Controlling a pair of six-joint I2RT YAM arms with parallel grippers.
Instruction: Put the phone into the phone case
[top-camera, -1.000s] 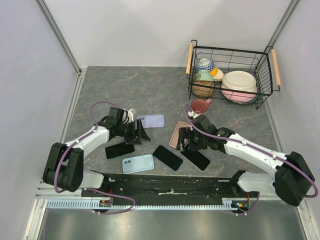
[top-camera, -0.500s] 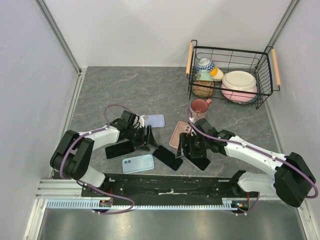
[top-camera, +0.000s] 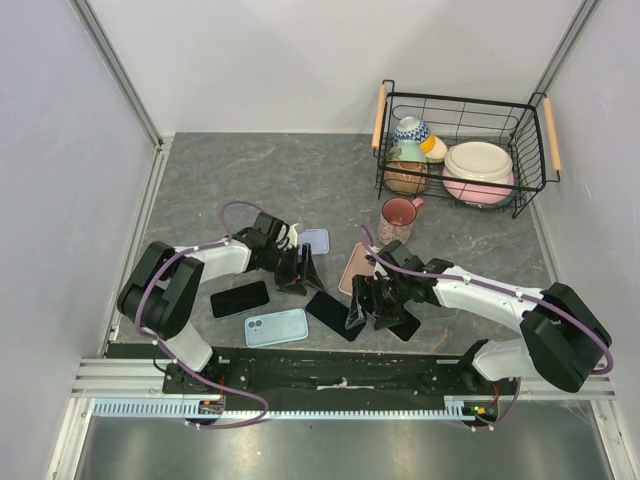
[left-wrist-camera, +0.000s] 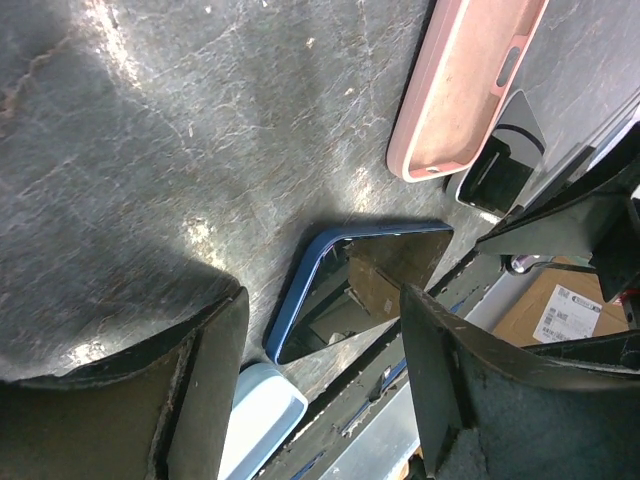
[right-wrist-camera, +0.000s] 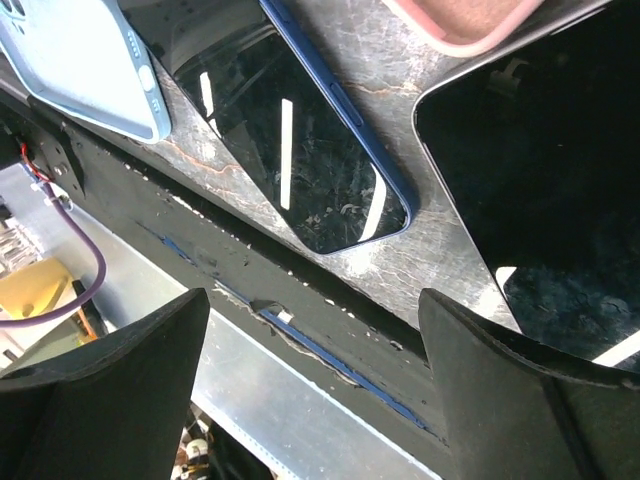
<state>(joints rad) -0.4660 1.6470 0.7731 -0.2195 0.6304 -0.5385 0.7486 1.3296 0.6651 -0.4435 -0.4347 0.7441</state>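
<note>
A dark phone with a blue edge (top-camera: 335, 315) lies screen up at the near middle; it also shows in the left wrist view (left-wrist-camera: 350, 290) and the right wrist view (right-wrist-camera: 290, 150). An empty pink case (top-camera: 356, 268) lies just behind it, seen in the left wrist view (left-wrist-camera: 465, 90). A light blue case (top-camera: 276, 327) lies to the phone's left. My left gripper (top-camera: 300, 272) is open and empty, low over the table just left of the blue-edged phone (left-wrist-camera: 320, 390). My right gripper (top-camera: 366, 308) is open and empty over the gap between that phone and a second black phone (top-camera: 402, 323) (right-wrist-camera: 540, 200).
A third black phone (top-camera: 240, 298) lies at the left. A lavender case (top-camera: 317, 240) lies behind my left gripper. A pink mug (top-camera: 400, 212) stands behind the pink case. A wire basket (top-camera: 460, 150) of bowls stands at the back right. The black front rail (top-camera: 340, 365) runs close by.
My left gripper has moved right, in front of the lavender case, towards the blue-edged phone. My right gripper has moved left and nearer, over the phones' near ends. Both stayed open.
</note>
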